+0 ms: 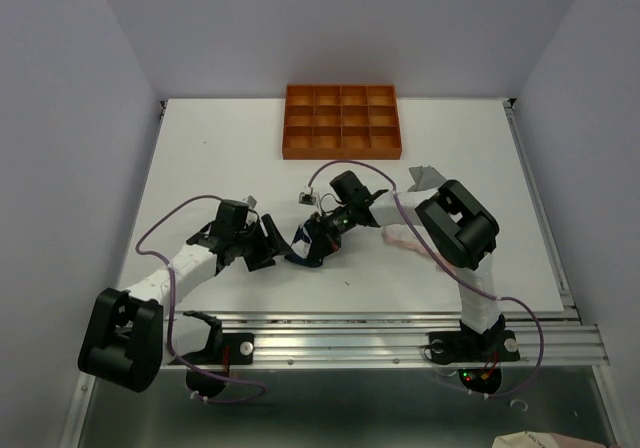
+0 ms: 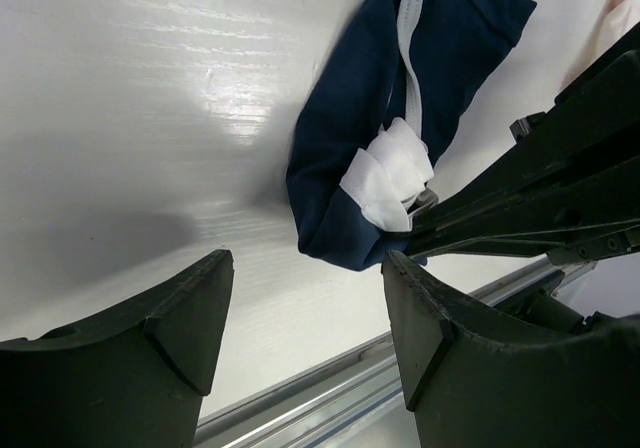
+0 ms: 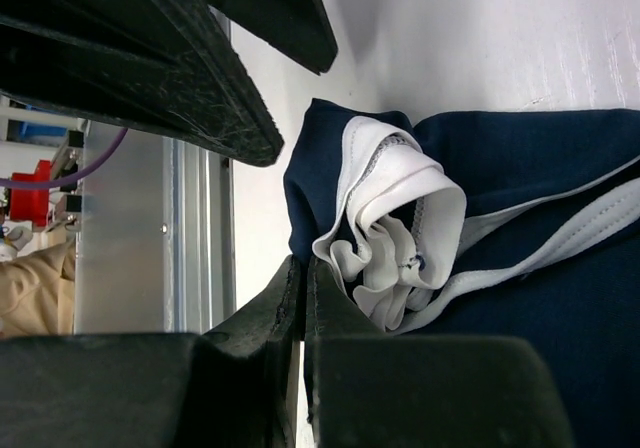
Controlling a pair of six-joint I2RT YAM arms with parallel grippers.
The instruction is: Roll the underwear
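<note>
Two dark fingers of the left end effector fill the bottom of its wrist view. They stand wide apart with nothing between them; only bare white desk and the near rail show through the gap. Just beyond the tips lies the navy underwear, bunched into a loose bundle near the desk's front edge.

Opposite, the right end effector is pressed fully closed, and its tips meet the crumpled white trim at the bundle's end. Whether any fold is caught between them cannot be made out. From above, the right end effector hides part of the navy cloth, and no emblem can be seen.

Outward from there, the left arm lies low across the desk from its base at the near left, wrist turned toward the centre. The right arm rises from the near right, elbow folded high, forearm reaching left and down. That elbow cuts off part of the pink underwear beside it and part of the grey underwear behind it. An orange tray sits at the far edge.
</note>
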